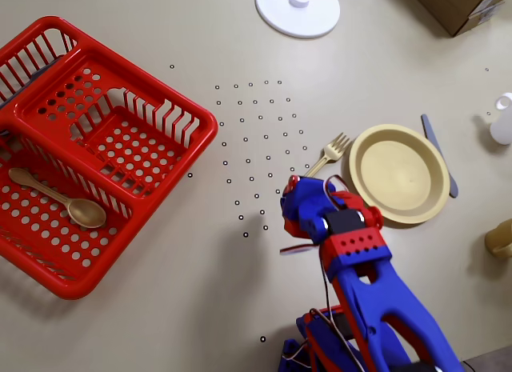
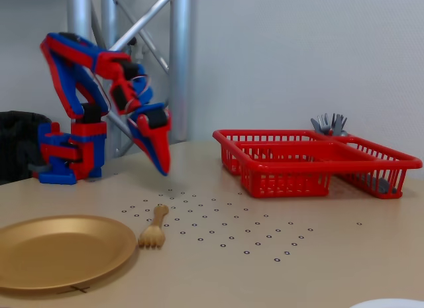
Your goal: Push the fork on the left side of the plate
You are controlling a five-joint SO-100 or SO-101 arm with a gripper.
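Observation:
The pale tan fork point(image 1: 330, 154) lies on the table just left of the round pale yellow plate point(image 1: 398, 174) in the overhead view, its tines close to the rim and its handle pointing down-left. In the fixed view the fork point(image 2: 154, 227) lies just right of the plate point(image 2: 59, 250), tines toward the camera. My gripper point(image 1: 293, 182) is shut and empty. Its tip is by the fork's handle end. In the fixed view the gripper point(image 2: 164, 167) points down and hangs a little above the table, behind the fork.
A red basket point(image 1: 172, 160) at left holds a tan spoon point(image 1: 58, 198). A grey-blue knife point(image 1: 440, 156) lies right of the plate. A white knobbed disc point(image 1: 298, 10) and a cardboard box point(image 1: 464, 6) are at the top. The basket point(image 2: 311, 163) stands at the right of the fixed view.

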